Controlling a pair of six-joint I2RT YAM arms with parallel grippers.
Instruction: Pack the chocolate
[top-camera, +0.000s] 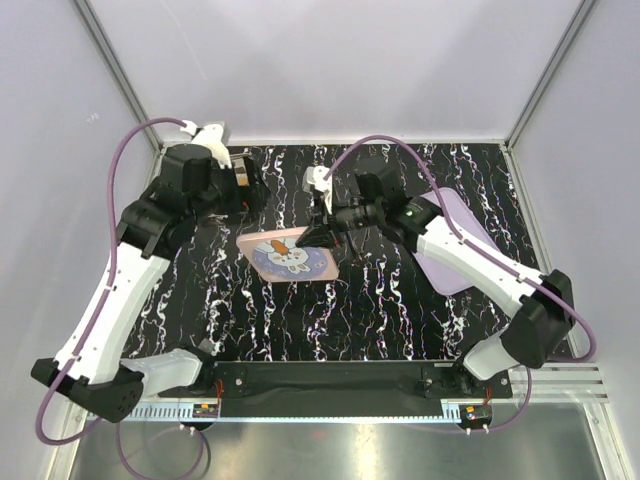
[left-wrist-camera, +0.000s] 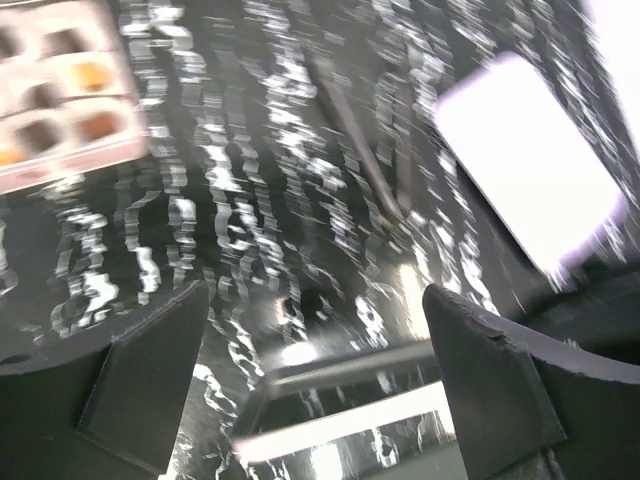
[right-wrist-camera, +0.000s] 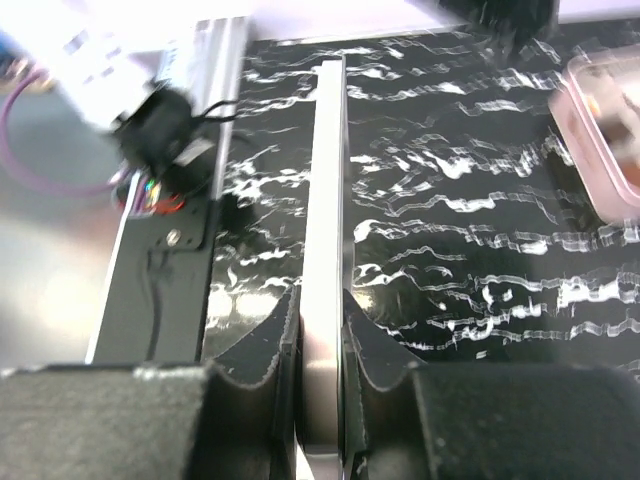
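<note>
Chocolate (left-wrist-camera: 88, 75): small lumps, some dark, a couple tan-gold, seated in the cells of a pink compartment box (left-wrist-camera: 70, 160). Box at far left of the marbled black table (top-camera: 380, 320). Left wrist view blurred, so count not readable. No cover on the box.

Left gripper (left-wrist-camera: 320, 350): fingers spread wide, nothing between them, hanging over bare table just beside the box.

Right gripper (right-wrist-camera: 322, 335): fingers clamped on one edge of a thin, flat rabbit-print lid (top-camera: 290, 258), edge-on in the right wrist view. Lid held mid-table, right of the box and apart from it. Cannot tell whether its far edge touches the tabletop.

Pale lilac sheet (top-camera: 450, 250) flat on the table under the right forearm. Role unclear.

Judged step: cells look filled, so closing stage. Lid in hand, not yet on the box.

Next move calls for:
- carrying the lid left across the gap
- turning it level over the box
- squaring its corners to the rim
- lowering before letting go

Left arm sits close to that path. Best pulled back, or used to steady the box wall against sliding.
</note>
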